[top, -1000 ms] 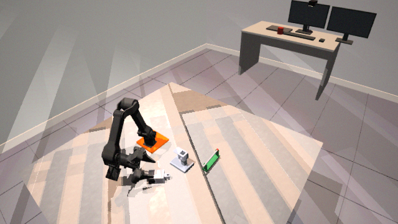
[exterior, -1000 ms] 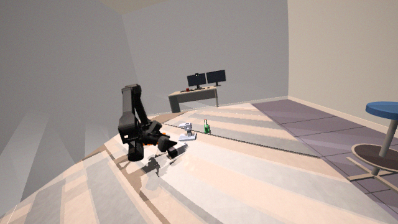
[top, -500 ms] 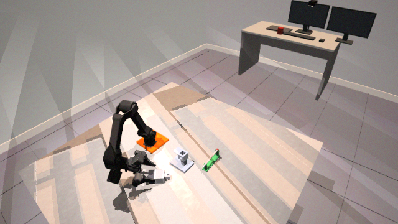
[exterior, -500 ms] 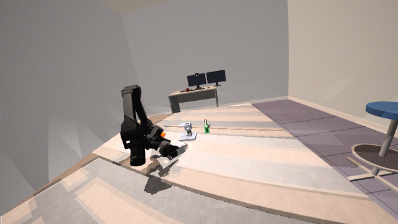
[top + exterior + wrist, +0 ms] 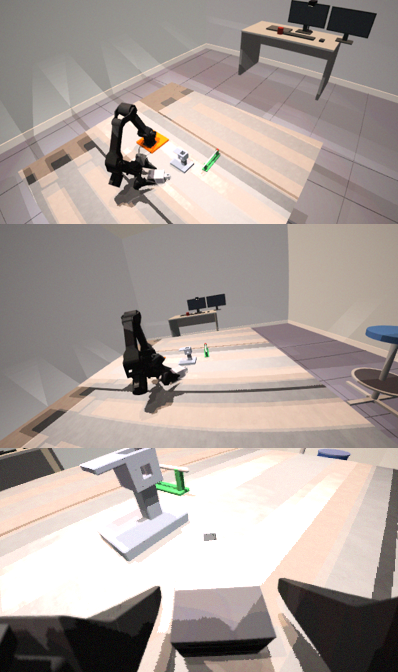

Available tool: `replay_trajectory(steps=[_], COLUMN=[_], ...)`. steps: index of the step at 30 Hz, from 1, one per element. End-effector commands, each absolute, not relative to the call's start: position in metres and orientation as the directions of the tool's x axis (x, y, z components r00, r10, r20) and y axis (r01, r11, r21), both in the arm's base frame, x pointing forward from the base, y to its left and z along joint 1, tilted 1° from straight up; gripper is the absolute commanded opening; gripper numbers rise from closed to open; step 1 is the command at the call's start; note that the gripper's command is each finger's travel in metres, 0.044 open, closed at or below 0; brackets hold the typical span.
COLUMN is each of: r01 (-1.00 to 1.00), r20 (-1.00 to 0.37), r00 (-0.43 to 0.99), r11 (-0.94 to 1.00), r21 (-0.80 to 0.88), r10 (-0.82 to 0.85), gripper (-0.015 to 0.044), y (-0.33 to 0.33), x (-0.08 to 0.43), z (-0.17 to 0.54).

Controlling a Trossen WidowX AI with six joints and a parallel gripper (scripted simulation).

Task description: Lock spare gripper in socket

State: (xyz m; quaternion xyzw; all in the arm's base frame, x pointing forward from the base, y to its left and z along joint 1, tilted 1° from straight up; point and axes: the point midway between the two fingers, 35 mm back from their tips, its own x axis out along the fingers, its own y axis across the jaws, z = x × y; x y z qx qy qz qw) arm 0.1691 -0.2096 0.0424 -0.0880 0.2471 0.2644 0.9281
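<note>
My gripper (image 5: 155, 175) (image 5: 219, 587) is open, low over the mat, its fingers on either side of the spare gripper's dark rear block, with gaps visible in the wrist view. The spare gripper (image 5: 159, 176) (image 5: 179, 371) (image 5: 222, 608) lies on the mat, its spigot (image 5: 167, 177) (image 5: 210, 537) pointing away from my arm. The pale mount (image 5: 180, 165) (image 5: 188, 361) (image 5: 145, 538) stands upright beyond it. Its raised square socket (image 5: 183, 153) (image 5: 187, 350) (image 5: 132, 474) shows no pin. The red-headed lock pin (image 5: 217, 150) (image 5: 205, 344) lies along the top of the green rack (image 5: 211, 163) (image 5: 179, 483).
The orange base plate (image 5: 161, 140) is under the arm's base, left of the mount in the top view. The green rack stands beyond the mount. A desk (image 5: 264, 29) (image 5: 193, 317) with monitors is far behind, and a blue stool (image 5: 384, 333) is far right.
</note>
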Motion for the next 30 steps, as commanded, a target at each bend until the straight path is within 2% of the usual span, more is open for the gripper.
replay_trajectory(steps=[1,11,19,25,30], r01=[-0.532,-0.532,-0.532,-0.532,-0.532], r20=[-0.499,-0.499,-0.499,-0.499,-0.499], r00=[0.740,0.740,0.740,0.740,0.740], r11=[0.846,0.846,0.846,0.846,0.846], r21=[-0.023,-0.023,-0.023,-0.023,-0.023], r10=[0.451,0.451,0.451,0.451,0.451], gripper=[0.0440,0.0440,0.0230,0.0190,0.0059], y=[-0.2074,-0.2066,-0.2066,-0.2066,-0.2082], x=[0.1694,0.1696,0.1696,0.1696,0.1698], z=[0.0337,0.0249,0.0249,0.0249,0.0336])
